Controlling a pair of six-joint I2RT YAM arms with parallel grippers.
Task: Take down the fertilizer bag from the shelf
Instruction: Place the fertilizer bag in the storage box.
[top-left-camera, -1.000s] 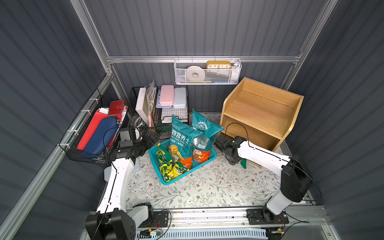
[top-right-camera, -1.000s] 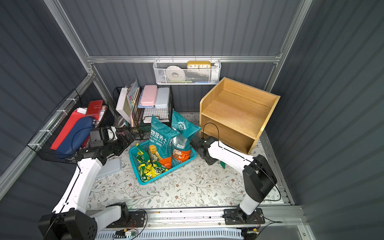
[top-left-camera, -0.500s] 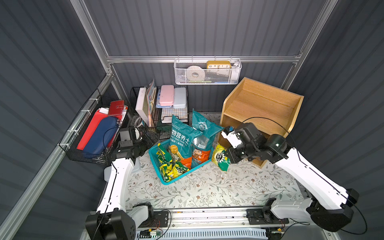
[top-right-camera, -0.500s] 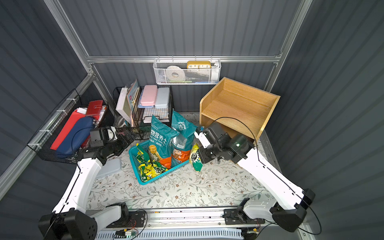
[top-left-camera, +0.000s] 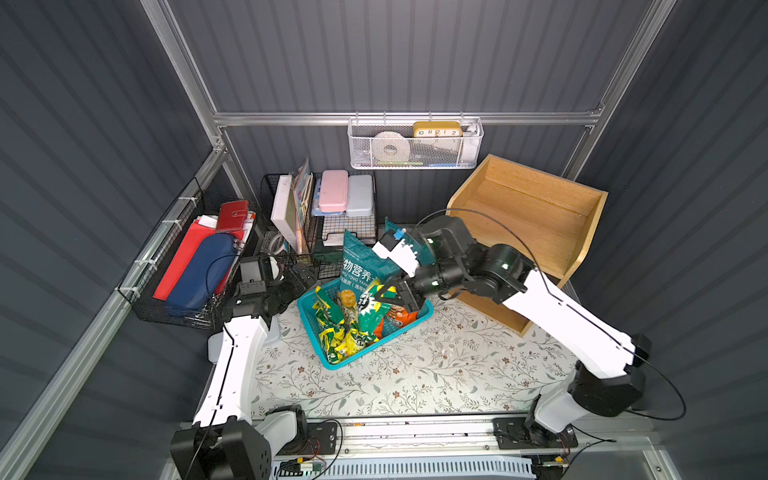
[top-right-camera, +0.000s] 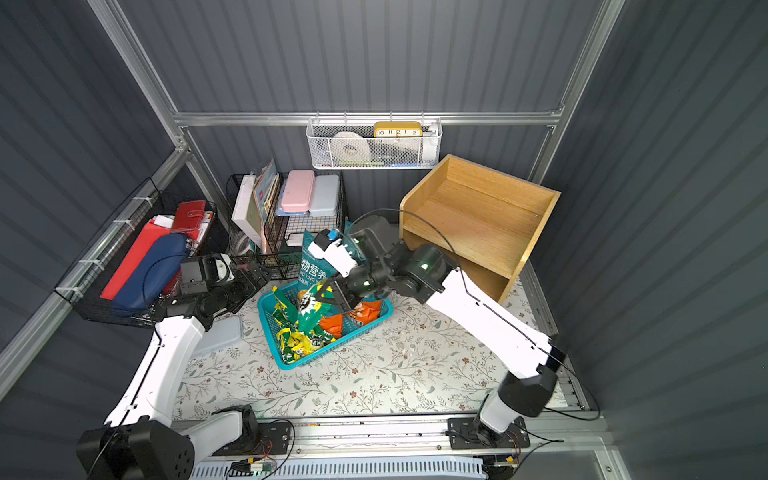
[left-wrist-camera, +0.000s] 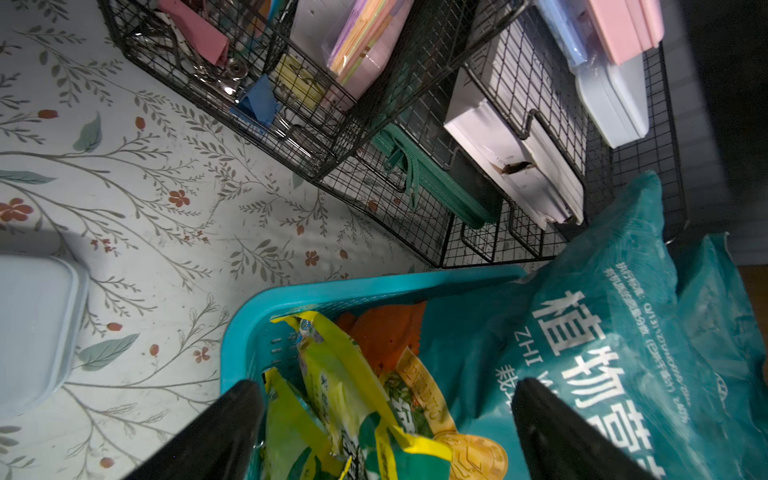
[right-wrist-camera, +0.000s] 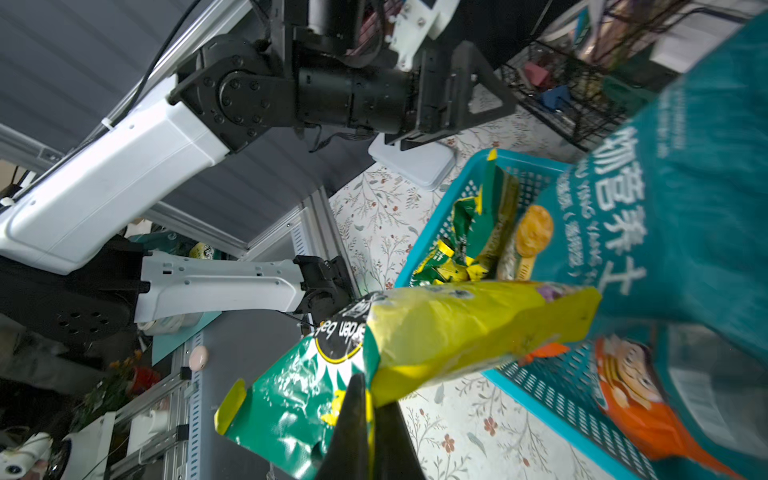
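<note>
The light-wood stepped shelf unit (top-left-camera: 536, 216) stands at the back right, and the tiers that show in both top views are bare; its lower openings are mostly hidden. So the bag is off the shelf and the job looks to be in its last leg: the carry and set-down.

Over the floral-print table cover (top-left-camera: 415, 374) sits the teal plastic slotted basket (top-left-camera: 332, 365), already crowded with two tall teal soil bags (top-left-camera: 359, 266) and small yellow-green packets. The right arm reaches across it.

There's the prize: the glossy green-and-yellow fertilizer bag (right-wrist-camera: 415, 332), hanging over the basket's middle in both top views (top-right-camera: 309, 305). It's a soft, crinkly pouch, yellow along one side, green with a black round logo at the other end, and it sags from a pinched edge. Whether it already touches the packets below, I can't tell.

The right gripper (right-wrist-camera: 365, 399) is clamped tight on that edge, jaws almost together. The left gripper (left-wrist-camera: 386, 399) waits with its jaws spread wide, holding nothing, just beside the basket's back-left corner.

Next call, I'd say: lower it into a free gap, then let go. It's a floppy bag, so it may tip against the tall ones.
</note>
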